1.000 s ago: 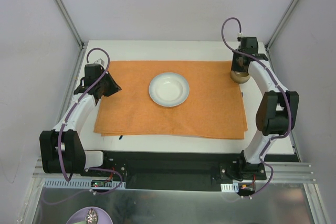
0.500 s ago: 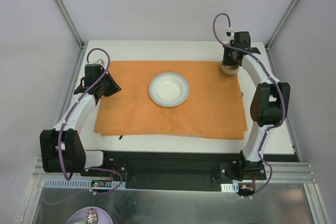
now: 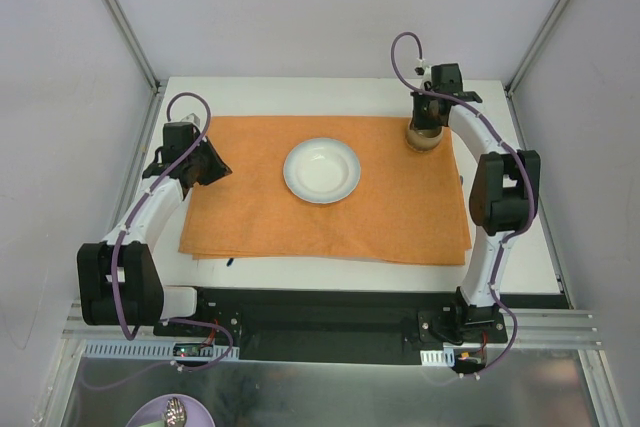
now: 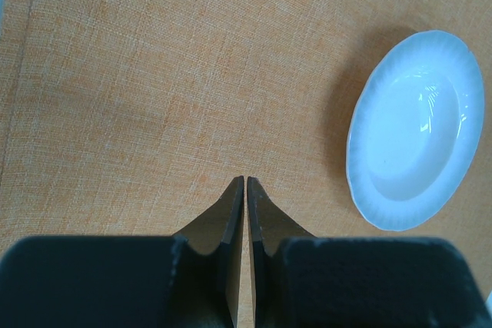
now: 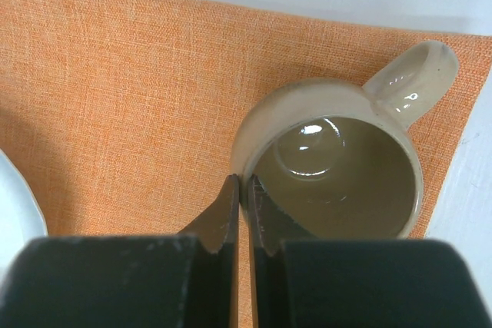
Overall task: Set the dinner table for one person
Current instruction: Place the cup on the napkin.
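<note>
The white dinner table (image 3: 300,89) carries an orange placemat (image 3: 400,207) with a white scalloped plate (image 3: 321,170) at its middle; the plate also shows in the left wrist view (image 4: 413,128). My right gripper (image 5: 244,183) is shut on the rim of a beige mug (image 5: 338,159), one finger inside and one outside, over the placemat's far right corner (image 3: 424,134). The mug is upright, handle toward the far right. My left gripper (image 4: 244,182) is shut and empty over the placemat's left edge (image 3: 205,162).
Metal rails and white walls enclose the table. A purple plate holding cutlery (image 3: 172,413) lies on the metal shelf below the near edge, left of centre. A small dark speck (image 3: 230,261) lies by the placemat's near left edge.
My right gripper has carried the mug leftward and slightly farther back, from beyond the placemat's right edge onto its far right corner. The left arm has not moved.
</note>
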